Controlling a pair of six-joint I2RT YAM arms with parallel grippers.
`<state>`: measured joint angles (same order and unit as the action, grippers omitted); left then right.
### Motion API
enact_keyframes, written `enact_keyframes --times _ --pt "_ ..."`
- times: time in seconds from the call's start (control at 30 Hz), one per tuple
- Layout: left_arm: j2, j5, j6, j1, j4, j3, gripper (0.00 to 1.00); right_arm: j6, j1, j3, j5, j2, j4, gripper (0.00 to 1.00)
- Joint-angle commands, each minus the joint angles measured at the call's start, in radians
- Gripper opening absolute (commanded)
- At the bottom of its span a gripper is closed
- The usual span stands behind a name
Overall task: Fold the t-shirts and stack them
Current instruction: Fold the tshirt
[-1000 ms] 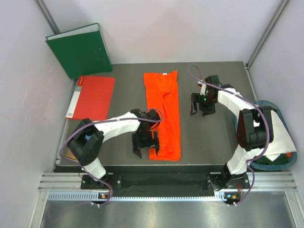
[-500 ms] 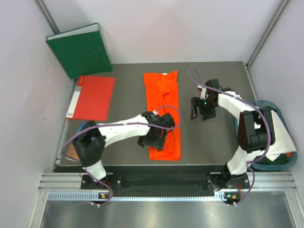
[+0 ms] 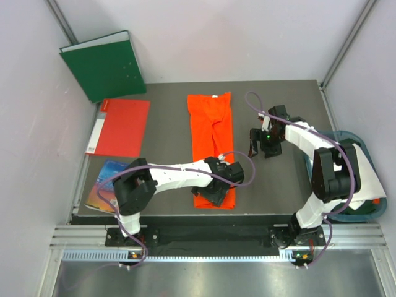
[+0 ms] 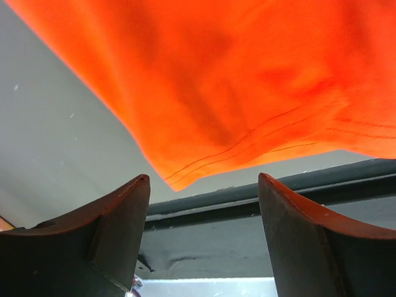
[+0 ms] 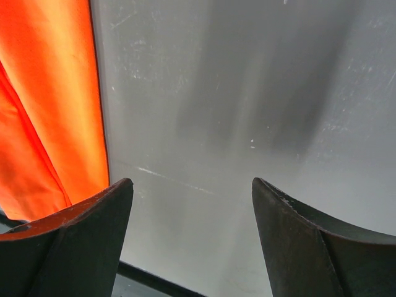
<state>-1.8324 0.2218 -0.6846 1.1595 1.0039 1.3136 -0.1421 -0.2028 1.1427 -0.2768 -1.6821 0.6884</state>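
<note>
Your bright orange cloth t-shirt [image 3: 210, 130] is lying folded lengthwise | left end effector [image 4: 204, 182] hovering spread at its near hem | right end effector [image 5: 192, 182] spread, empty | crosswise folding, stacking remaining.

Orange t-shirt [image 3: 212, 142], binder [image 3: 104, 65], folder [image 3: 124, 127]: one each

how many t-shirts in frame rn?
2. Orange t-shirt lies as a long strip on the table; white t-shirt drapes over the blue bin off its right edge. More may be hidden in the bin.

grey table [image 3: 278, 185]; orange t-shirt [image 3: 210, 124], red folder [image 3: 124, 127], booklet [image 3: 104, 190]
</note>
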Motion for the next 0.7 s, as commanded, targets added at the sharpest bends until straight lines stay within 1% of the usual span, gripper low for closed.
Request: enact_keyframes --times 0.0,0.03,0.07,0.13,0.2,0.27,0.3,0.37,0.4,0.53,0.67 --pt "-0.036 0.024 0.033 0.020 -0.031 0.049 0.72 0.006 -0.010 -0.017 -0.010 0.056 -0.020 0.78" --pt "-0.041 0.024 0.034 0.020 -0.036 0.049 0.71 0.006 -0.010 -0.018 -0.012 0.058 -0.021 0.78" --pt "-0.053 0.025 0.037 0.020 -0.044 0.049 0.67 0.004 -0.010 -0.021 -0.012 0.058 -0.024 0.78" --pt "-0.065 0.030 0.039 0.020 -0.050 0.047 0.63 0.004 -0.009 -0.023 -0.013 0.055 -0.023 0.78" --pt "-0.085 0.045 0.042 0.020 -0.054 0.050 0.56 0.004 -0.010 -0.020 -0.018 0.052 -0.024 0.78" --pt "-0.100 0.062 0.040 0.020 -0.056 0.050 0.52 0.004 -0.010 -0.015 -0.018 0.051 -0.021 0.78" --pt "-0.103 0.068 0.040 0.020 -0.057 0.053 0.46 0.004 -0.010 -0.014 -0.021 0.051 -0.023 0.79" --pt "-0.102 0.083 0.037 0.022 -0.056 0.058 0.38 0.007 -0.010 -0.012 -0.022 0.048 -0.020 0.79" --pt "-0.100 0.085 0.037 0.022 -0.056 0.062 0.26 0.007 -0.010 -0.014 -0.022 0.047 -0.021 0.79" --pt "-0.088 0.093 0.030 0.020 -0.030 0.073 0.01 0.006 -0.010 -0.020 -0.027 0.044 -0.027 0.79" --pt "-0.059 0.103 0.020 0.020 -0.007 0.064 0.00 0.004 -0.010 -0.017 -0.029 0.038 -0.027 0.79"
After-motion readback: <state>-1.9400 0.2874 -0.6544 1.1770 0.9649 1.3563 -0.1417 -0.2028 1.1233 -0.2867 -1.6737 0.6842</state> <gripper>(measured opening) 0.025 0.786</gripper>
